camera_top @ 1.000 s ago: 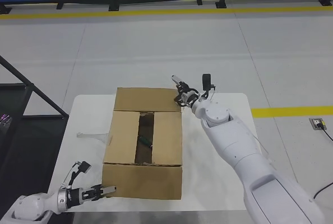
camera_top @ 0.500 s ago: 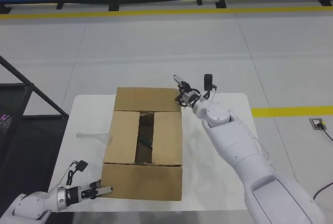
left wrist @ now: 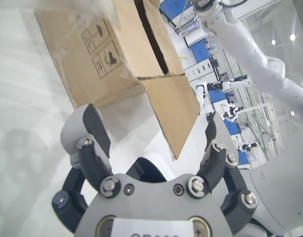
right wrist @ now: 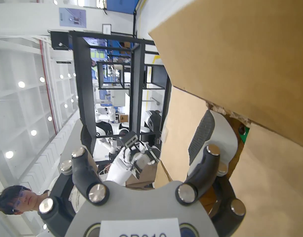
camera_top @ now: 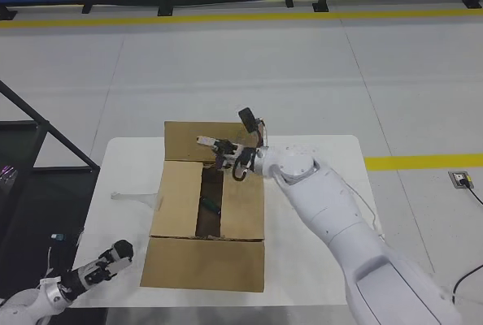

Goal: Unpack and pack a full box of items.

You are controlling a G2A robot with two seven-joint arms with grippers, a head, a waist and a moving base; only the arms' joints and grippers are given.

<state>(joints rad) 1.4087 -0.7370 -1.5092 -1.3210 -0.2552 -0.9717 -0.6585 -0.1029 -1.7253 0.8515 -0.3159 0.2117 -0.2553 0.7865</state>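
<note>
At the counter's (camera_top: 128,219) near-left corner the left pincer (left wrist: 151,115) is held wide open and empty, near the box (camera_top: 201,264). Mid-counter, the box's top flaps (camera_top: 243,199) are parted by a narrow slit (camera_top: 210,195). Over the slit's far end the right pincer (camera_top: 215,151) is spread, gripping nothing. Step judged: opening the flaps for unpacking. Next, a flap edge must be caught and folded back.

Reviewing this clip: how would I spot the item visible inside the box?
On the white table stands a brown cardboard box whose two top flaps leave a dark slit between them. Halfway along that slit lies a small dark green item, the only colour amid brown card and shadow.
</note>
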